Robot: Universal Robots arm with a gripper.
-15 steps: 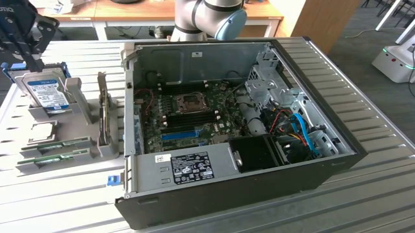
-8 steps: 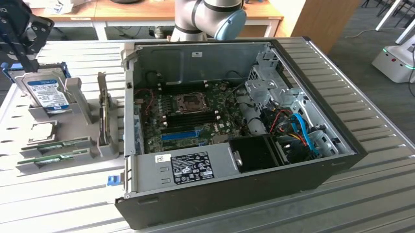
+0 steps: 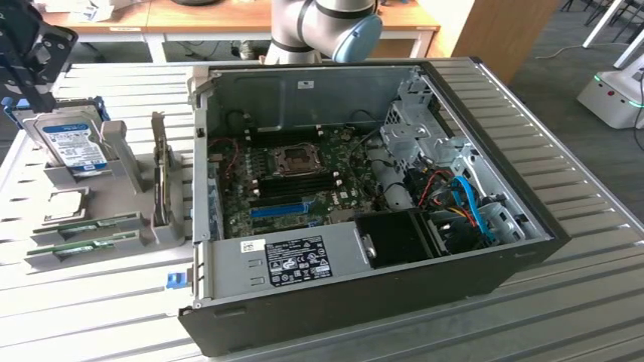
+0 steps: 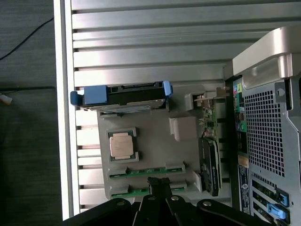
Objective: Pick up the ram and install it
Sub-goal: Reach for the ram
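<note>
Two green ram sticks (image 3: 86, 225) (image 3: 81, 245) lie side by side in slots of a grey parts holder (image 3: 131, 170) at the exterior view's left, beside the open computer case (image 3: 403, 271). In the wrist view both ram sticks (image 4: 146, 171) (image 4: 134, 191) show close below my fingertips. My gripper (image 3: 30, 75) hangs high above the holder's far end, over the hard drive. Its dark fingers (image 4: 154, 187) are shut with nothing between them, and the gripper (image 4: 160, 184) holds nothing. The motherboard (image 3: 302, 185) lies exposed inside the case, with a blue slot (image 3: 277, 210).
The holder also carries an upright hard drive (image 3: 69, 143) in blue rails, a CPU (image 4: 121, 145) and a dark upright expansion card (image 3: 159, 177). The case's rear panel (image 4: 263, 141) stands beside the holder. The ribbed metal table (image 3: 563, 302) ends near the holder (image 4: 63, 141).
</note>
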